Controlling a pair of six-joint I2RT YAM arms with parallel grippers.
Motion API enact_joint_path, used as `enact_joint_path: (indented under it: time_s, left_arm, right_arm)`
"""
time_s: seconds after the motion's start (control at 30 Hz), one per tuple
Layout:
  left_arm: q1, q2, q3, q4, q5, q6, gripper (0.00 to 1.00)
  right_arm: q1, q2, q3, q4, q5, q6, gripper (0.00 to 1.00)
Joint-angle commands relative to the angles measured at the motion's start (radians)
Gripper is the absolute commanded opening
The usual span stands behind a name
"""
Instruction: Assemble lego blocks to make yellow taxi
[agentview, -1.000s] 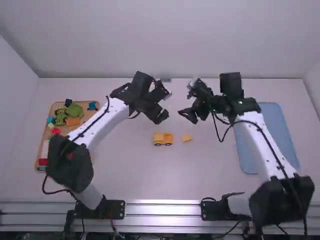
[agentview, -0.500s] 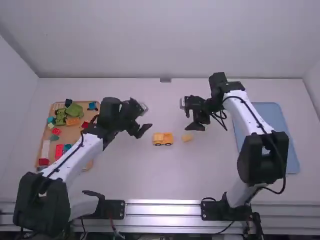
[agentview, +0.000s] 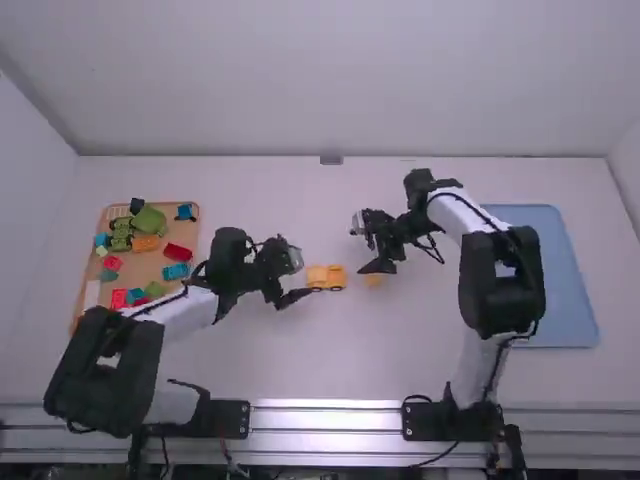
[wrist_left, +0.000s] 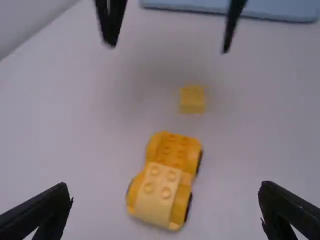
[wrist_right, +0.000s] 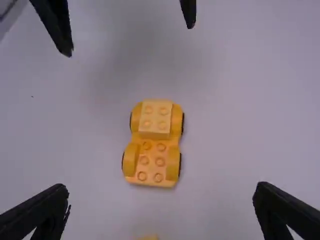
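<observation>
I've got the car (wrist_right: 152, 155) sitting on the table on its wheels, between my 2 arms. Left gripper (wrist_left: 166, 192) is spread wide beside it with nothing in it, right gripper (wrist_right: 162, 189) is spread and empty too, up near the loose block (wrist_left: 192, 99). My reading of the setup: left is there to steady the car, right to grab the block, which is probably the taxi's roof sign. Having that block just past the car's low end, apart from it, should leave room for fingers around both. Spare parts are in the orange tray (agentview: 103, 215) on the left, and the blue tray (agentview: 575, 290) on the right is likely for the finished taxi.

As for looks, it's a stubby yellow-orange thing with rounded fenders and dark wheel edges. A paler cabin block (wrist_right: 155, 117) sits on 1 end with 4 studs on top, and I count 6 bare studs on the lower end. I'd call it nearly done, 1 block to go. Off-centre pressure could tip it, so I'd press straight down.
</observation>
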Motion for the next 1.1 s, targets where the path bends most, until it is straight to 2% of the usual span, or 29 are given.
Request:
enact_joint_path:
  time_s: [0.0, 0.17, 0.27, 0.37, 0.43, 0.53, 0.73, 0.8, 0.9, 1.07]
  left_arm:
    - [0.002, 0.053, 0.009, 0.035, 0.138, 0.085, 0.99]
    - [0.002, 0.129, 0.054, 0.045, 0.138, 0.083, 0.99]
    - [-0.006, 0.161, 0.077, 0.045, 0.138, 0.083, 0.99]
    - [-0.005, 0.167, 0.085, 0.044, 0.137, 0.084, 0.99]
    - [-0.003, 0.171, 0.094, 0.033, 0.138, 0.084, 0.99]
    - [-0.008, 0.171, 0.098, 0.022, 0.138, 0.083, 0.99]
    - [-0.002, 0.171, 0.097, 0.007, 0.131, 0.083, 0.99]
    - [-0.008, 0.171, 0.097, 0.008, 0.128, 0.084, 0.99]
    - [-0.003, 0.171, 0.098, 0.013, 0.130, 0.083, 0.99]
    - [-0.011, 0.171, 0.097, 0.011, 0.130, 0.083, 0.99]
  right_arm:
    - [-0.047, 0.059, -0.050, 0.008, -0.130, -0.090, 0.99]
    - [-0.109, 0.062, -0.080, -0.058, -0.139, -0.156, 0.99]
    - [-0.140, 0.062, -0.129, -0.016, -0.111, -0.190, 0.99]
    - [-0.151, 0.062, -0.219, 0.168, -0.144, -0.126, 0.99]
    - [-0.152, 0.065, -0.303, 0.406, -0.131, 0.070, 0.99]
    - [-0.161, 0.065, -0.341, 0.546, -0.115, 0.199, 0.99]
    - [-0.176, 0.065, -0.350, 0.516, -0.129, 0.105, 1.00]
    - [-0.163, 0.065, -0.381, 0.566, -0.114, 0.061, 0.99]
    - [-0.149, 0.067, -0.396, 0.637, -0.111, 0.124, 1.00]
    - [-0.133, 0.086, -0.400, 0.635, -0.076, 0.042, 1.00]
